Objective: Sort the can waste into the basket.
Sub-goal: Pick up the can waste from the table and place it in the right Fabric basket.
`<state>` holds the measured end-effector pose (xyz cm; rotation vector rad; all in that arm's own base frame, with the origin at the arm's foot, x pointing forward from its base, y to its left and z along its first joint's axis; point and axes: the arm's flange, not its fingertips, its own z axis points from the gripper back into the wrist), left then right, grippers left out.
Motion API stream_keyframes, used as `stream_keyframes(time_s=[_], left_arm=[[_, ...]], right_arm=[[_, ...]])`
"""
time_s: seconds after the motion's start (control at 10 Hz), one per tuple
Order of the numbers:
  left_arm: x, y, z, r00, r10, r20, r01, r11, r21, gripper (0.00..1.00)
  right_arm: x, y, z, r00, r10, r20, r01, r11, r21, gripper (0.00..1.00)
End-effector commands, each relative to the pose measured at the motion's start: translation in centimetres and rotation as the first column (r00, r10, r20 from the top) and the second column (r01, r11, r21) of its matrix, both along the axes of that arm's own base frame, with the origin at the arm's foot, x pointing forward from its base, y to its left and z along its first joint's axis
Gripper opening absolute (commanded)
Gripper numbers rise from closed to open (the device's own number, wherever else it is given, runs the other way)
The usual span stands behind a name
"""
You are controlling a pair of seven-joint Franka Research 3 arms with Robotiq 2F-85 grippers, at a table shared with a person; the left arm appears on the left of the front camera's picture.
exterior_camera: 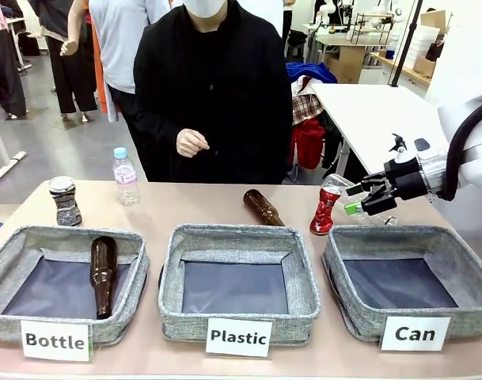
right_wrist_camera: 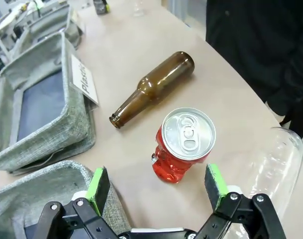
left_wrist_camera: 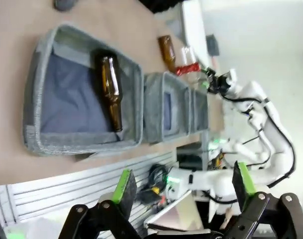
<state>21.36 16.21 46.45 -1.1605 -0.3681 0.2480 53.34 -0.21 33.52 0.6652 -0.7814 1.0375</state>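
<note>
A: Item: red can (exterior_camera: 325, 210), upright, just beyond the Can basket (exterior_camera: 399, 232). Right gripper (exterior_camera: 358, 198): fingers spread wide, nothing held.
B: Risk: clear bottle (right_wrist_camera: 280, 154) beside it may be clipped; the can could be toppled.

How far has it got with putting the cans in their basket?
Done: nothing yet, the Can basket holds no can. In hand: the open right gripper hovers beside the red can, not gripping it. Left: that can and the dark can at the far left both need moving into the basket.
</note>
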Motion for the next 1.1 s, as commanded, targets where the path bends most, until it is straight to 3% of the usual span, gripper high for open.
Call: stream_keyframes(time_s=[0.0, 0.1, 0.2, 0.5, 1.0], left_arm=[[-0.4, -2.8, -2.6, 0.996, -0.062, -0.058, 0.069, 0.990, 0.120, 1.00], [-0.2, -3.2, -3.3, 0.998, -0.039, -0.046, 0.048, 0.974, 0.223, 1.00], [1.0, -0.9, -0.6, 0.999, -0.042, -0.031, 0.043, 0.998, 0.054, 1.00], [1.0, -0.9, -0.6, 0.999, -0.042, -0.031, 0.043, 0.998, 0.054, 1.00], [1.0, -0.9, -0.6, 0.999, -0.042, -0.031, 0.043, 0.998, 0.054, 1.00]], right_arm=[[0.8, 0.8, -1.0, 0.999, -0.038, -0.008, 0.038, 0.999, 0.036, 1.00], [1.2, 0.9, -1.2, 0.999, -0.045, -0.004, 0.045, 0.998, 0.043, 1.00], [1.5, 1.0, -1.4, 0.998, -0.057, -0.013, 0.057, 0.997, 0.049, 1.00], [2.2, 2.1, -2.1, 0.999, -0.037, -0.029, 0.039, 0.996, 0.075, 1.00], [3.1, 3.3, -2.6, 0.994, -0.100, -0.041, 0.104, 0.988, 0.118, 1.00]])
